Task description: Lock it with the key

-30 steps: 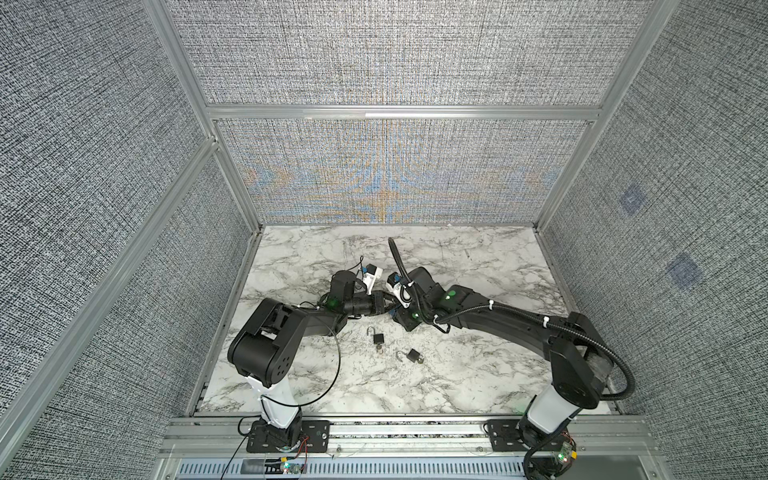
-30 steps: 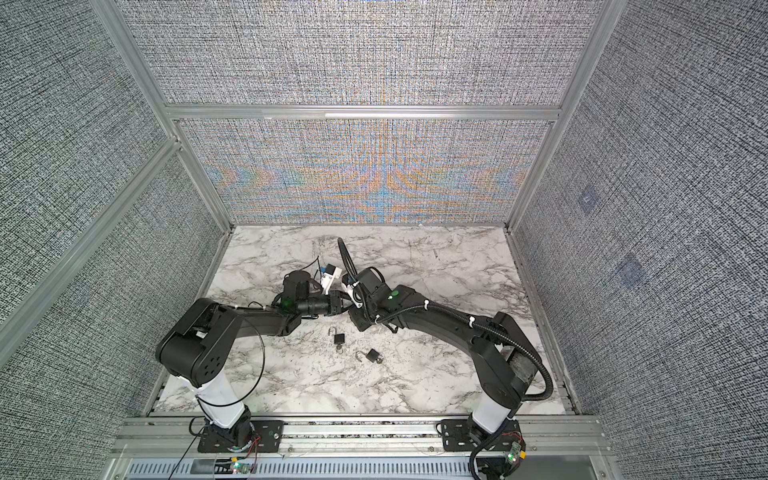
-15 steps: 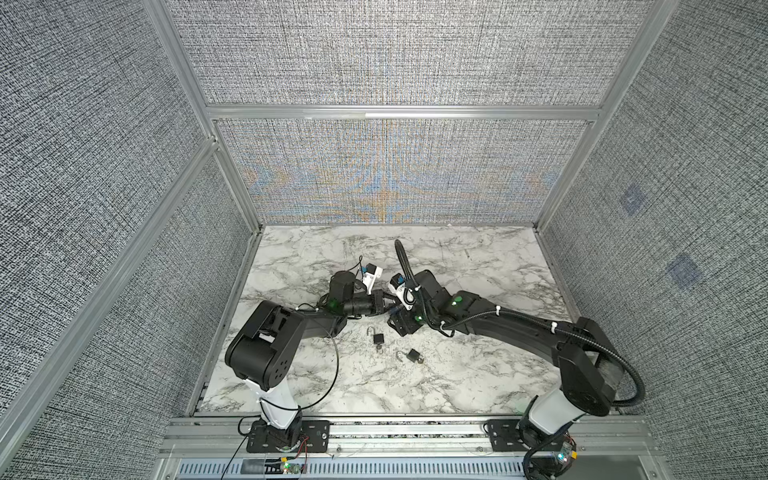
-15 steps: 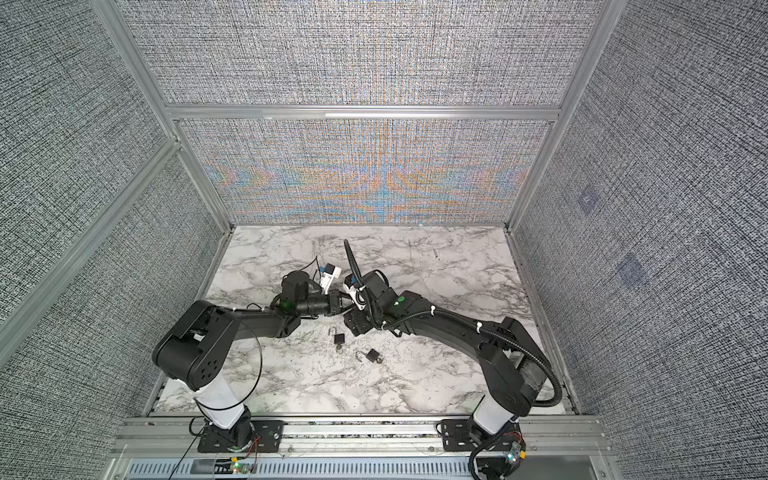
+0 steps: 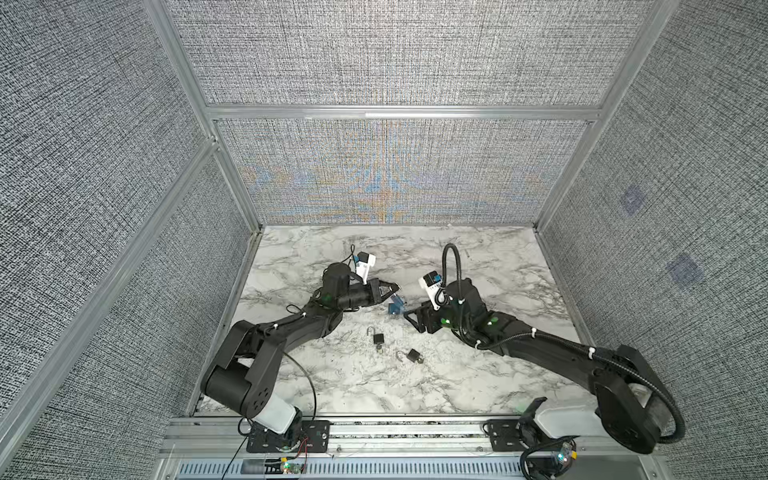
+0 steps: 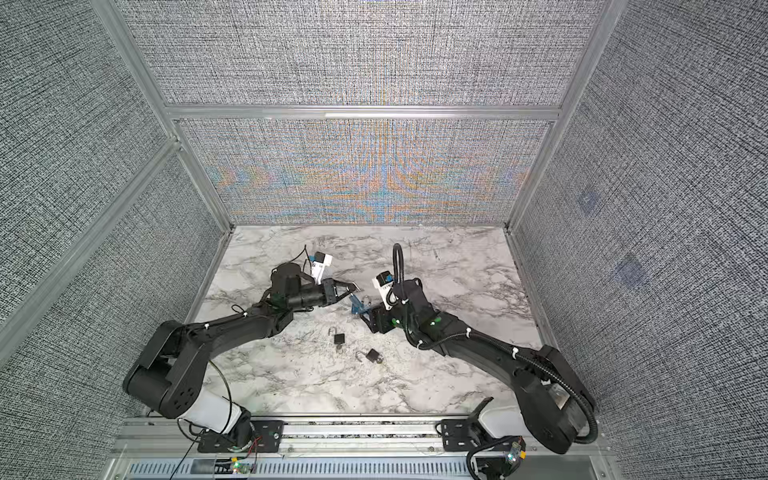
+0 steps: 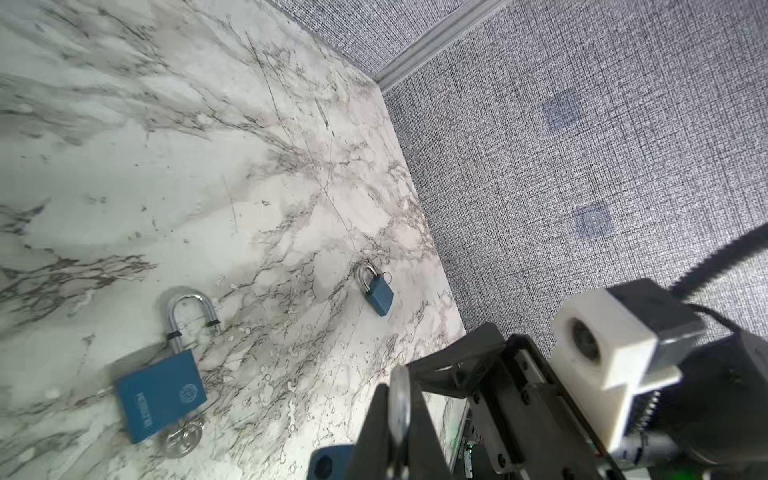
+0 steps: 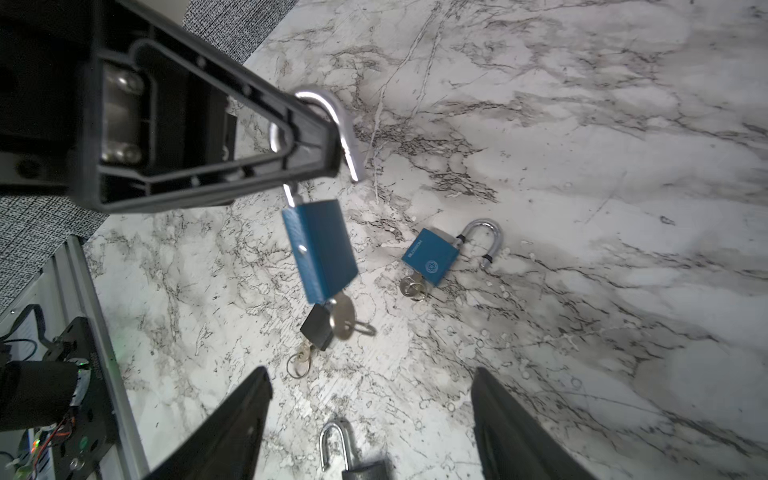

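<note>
**Left arm holds the lock, right arm stands ready**

I see the left gripper (image 8: 324,141) clamped tight on the shackle of the blue padlock (image 8: 320,249). The padlock dangles beneath it, clear of the marble table (image 8: 582,208). The shackle is swung open, and the key (image 8: 343,318) sits in the padlock's underside. My right gripper (image 8: 370,374) faces the padlock with its jaws wide apart, holding nothing. A second blue padlock (image 8: 430,257) and two black padlocks (image 5: 378,339) lie on the marble near the hanging padlock.

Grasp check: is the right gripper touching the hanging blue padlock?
Apart. Right wrist view: right gripper open, marble showing between it and the hanging blue padlock.
</note>
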`<state>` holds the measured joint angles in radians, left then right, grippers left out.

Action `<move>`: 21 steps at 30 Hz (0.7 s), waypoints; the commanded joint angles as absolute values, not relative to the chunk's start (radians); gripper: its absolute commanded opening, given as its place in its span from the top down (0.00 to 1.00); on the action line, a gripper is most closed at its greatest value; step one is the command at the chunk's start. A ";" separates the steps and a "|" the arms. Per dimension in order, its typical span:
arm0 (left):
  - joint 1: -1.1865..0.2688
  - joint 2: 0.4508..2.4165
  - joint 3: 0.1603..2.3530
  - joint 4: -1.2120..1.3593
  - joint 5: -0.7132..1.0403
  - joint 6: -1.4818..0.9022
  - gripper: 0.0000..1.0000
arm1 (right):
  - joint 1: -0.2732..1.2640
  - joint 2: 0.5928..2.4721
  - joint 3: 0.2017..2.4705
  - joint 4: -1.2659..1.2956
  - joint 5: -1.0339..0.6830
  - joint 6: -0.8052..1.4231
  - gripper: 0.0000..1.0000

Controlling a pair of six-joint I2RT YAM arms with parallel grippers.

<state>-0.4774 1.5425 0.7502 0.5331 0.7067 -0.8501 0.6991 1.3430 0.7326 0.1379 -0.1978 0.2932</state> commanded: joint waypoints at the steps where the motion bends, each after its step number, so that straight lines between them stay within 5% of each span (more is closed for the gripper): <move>1: -0.482 1.516 0.760 0.507 0.666 -0.888 1.00 | 0.700 1.324 0.691 0.322 -0.221 0.297 0.26; 21: -0.515 1.469 0.773 0.479 0.610 -0.958 1.00 | 0.699 1.434 0.726 0.457 -0.270 0.269 0.48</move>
